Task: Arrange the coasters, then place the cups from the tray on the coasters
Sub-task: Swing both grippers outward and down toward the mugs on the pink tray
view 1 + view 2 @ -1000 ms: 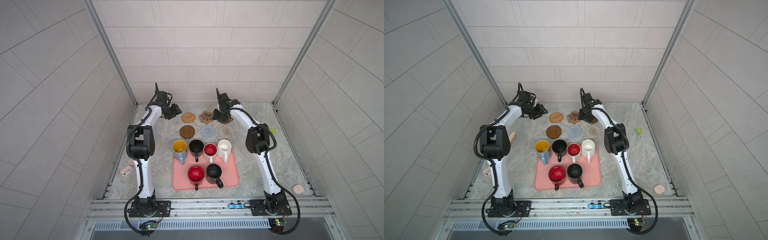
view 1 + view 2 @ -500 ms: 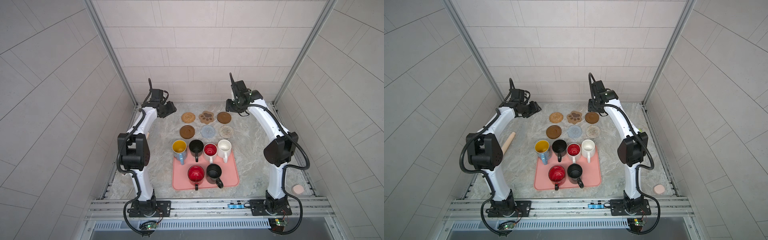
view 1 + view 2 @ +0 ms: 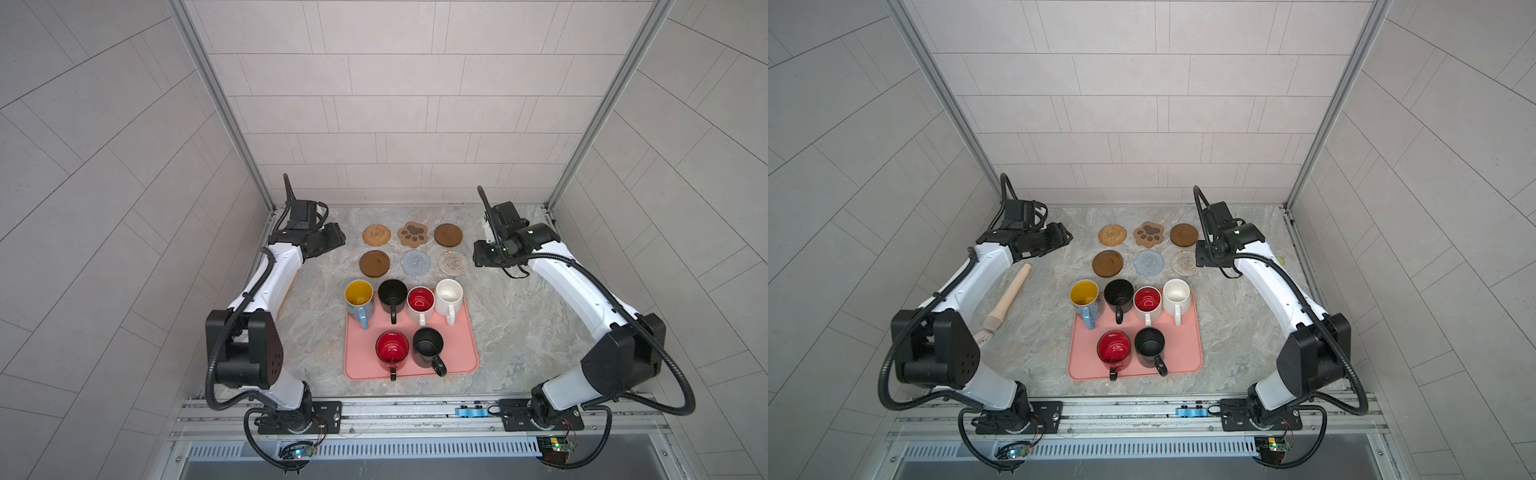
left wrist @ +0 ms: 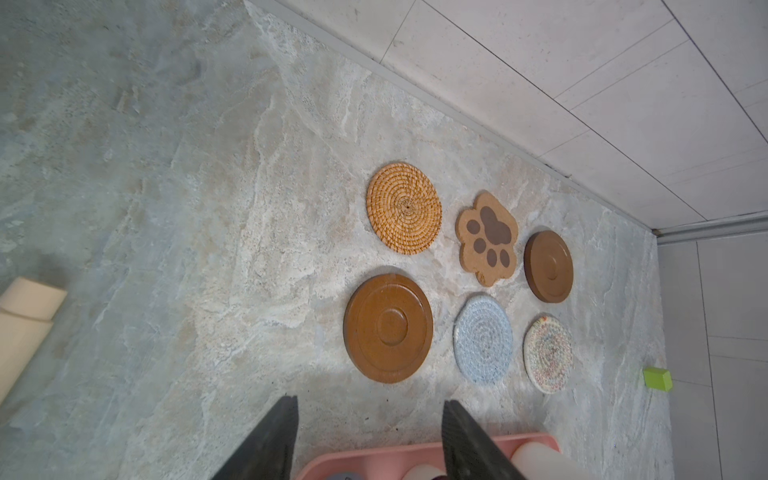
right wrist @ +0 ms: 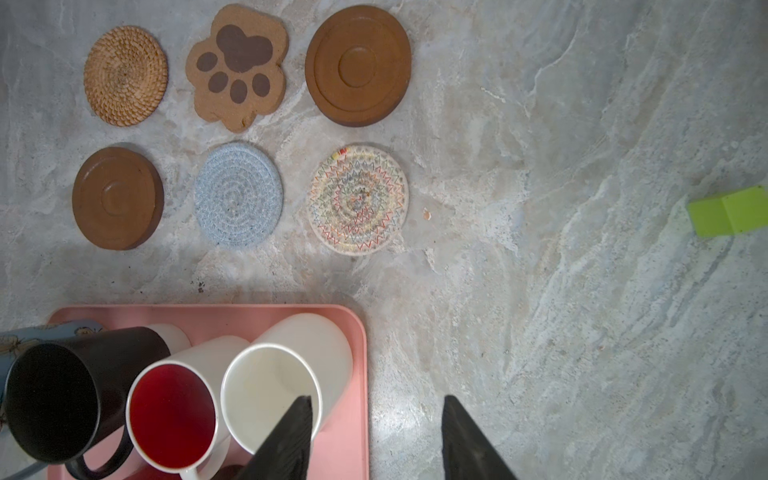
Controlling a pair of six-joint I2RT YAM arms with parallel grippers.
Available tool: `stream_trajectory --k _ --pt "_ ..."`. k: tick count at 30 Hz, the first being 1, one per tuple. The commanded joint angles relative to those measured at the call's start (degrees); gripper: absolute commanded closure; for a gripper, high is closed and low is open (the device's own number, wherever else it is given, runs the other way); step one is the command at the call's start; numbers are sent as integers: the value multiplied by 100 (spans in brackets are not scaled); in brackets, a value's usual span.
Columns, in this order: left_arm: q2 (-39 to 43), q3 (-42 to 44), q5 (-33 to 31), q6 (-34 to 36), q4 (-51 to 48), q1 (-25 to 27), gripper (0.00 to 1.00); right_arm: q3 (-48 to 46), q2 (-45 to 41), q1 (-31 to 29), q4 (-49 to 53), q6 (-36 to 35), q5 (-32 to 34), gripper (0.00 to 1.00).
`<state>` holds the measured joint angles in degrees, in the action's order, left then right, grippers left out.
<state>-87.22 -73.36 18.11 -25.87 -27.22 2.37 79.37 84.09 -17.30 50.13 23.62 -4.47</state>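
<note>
Six coasters lie in two rows of three: rattan (image 3: pixel 376 235), paw (image 3: pixel 412 234) and dark wooden (image 3: pixel 448 235) at the back, a second wooden disc (image 3: pixel 374 263), grey-blue (image 3: pixel 416 262) and whitish (image 3: pixel 452 262) in front. Six cups stand on the pink tray (image 3: pixel 457 353): light blue (image 3: pixel 359 293), black (image 3: pixel 392 291), white with red inside (image 3: pixel 420 299), plain white (image 3: pixel 449 291), red (image 3: pixel 392 347), black (image 3: pixel 428 340). My left gripper (image 3: pixel 338 239) (image 4: pixel 370 401) hovers open left of the coasters. My right gripper (image 3: pixel 478 259) (image 5: pixel 377 399) hovers open to their right, empty.
A wooden rolling pin (image 3: pixel 1011 297) lies along the left side under my left arm. A small green block (image 5: pixel 727 212) sits near the right wall. Tiled walls close in the table on three sides.
My right gripper has drawn back to the right from the back-right wooden coaster, which now lies bare. My left gripper has pulled away to the left. Coasters and cups have not shifted.
</note>
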Motion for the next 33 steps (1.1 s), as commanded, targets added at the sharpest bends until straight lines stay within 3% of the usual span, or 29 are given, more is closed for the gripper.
stream_trajectory --k 1,7,14,28,33 --pt "521 286 -15 163 183 -20 36 -532 -435 -153 -218 104 9 47" --pt "1118 711 -142 400 130 -23 35 -1253 -1142 -375 -393 288 190 47" --pt "1598 1109 -125 127 423 -20 35 -1460 -1548 -649 -186 460 388 46" --pt "2093 1376 -212 -31 562 -19 34 -1588 -1215 -1398 58 522 653 46" --pt "2218 1450 -225 -334 301 -16 34 -1454 -980 -1744 152 842 732 47"
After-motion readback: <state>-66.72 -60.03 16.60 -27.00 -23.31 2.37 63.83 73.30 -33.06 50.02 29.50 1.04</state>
